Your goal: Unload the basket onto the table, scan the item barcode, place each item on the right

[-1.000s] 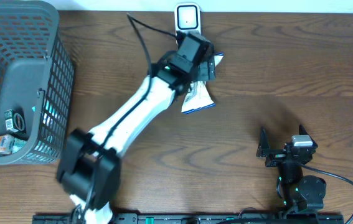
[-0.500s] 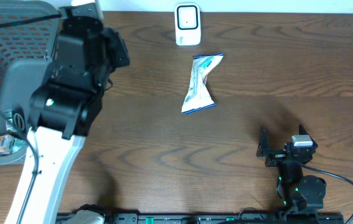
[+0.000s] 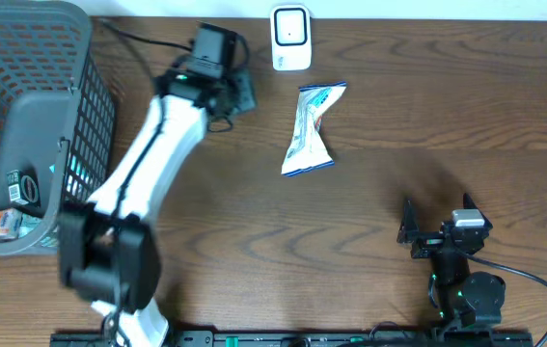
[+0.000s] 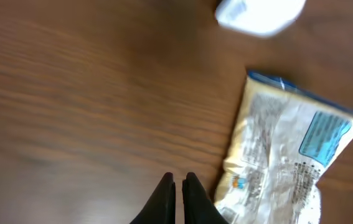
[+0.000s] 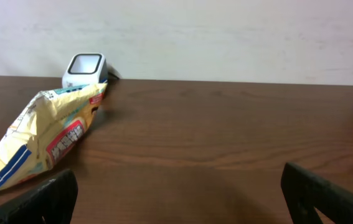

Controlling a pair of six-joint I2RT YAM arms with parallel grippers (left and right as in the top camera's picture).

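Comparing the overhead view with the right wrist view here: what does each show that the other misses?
Only overhead: the mesh basket with small items inside, and the left arm stretched across the table. Only right wrist: a red label on the snack packet. Both: the scanner, the snack packet near it, the table, the pale wall behind the table.

The table (image 3: 427, 116) is dark brown wood, its grain running in long streaks from side to side, and seen from above it fills almost the whole view. Along its far edge stands a plain wall (image 5: 226, 37), off-white and faintly mottled, meeting the tabletop in a straight line. The light is soft and even. It lays a dull sheen on the wood towards the wall, and a faint, blurred shadow (image 3: 437, 178) darkens the boards right of the middle.
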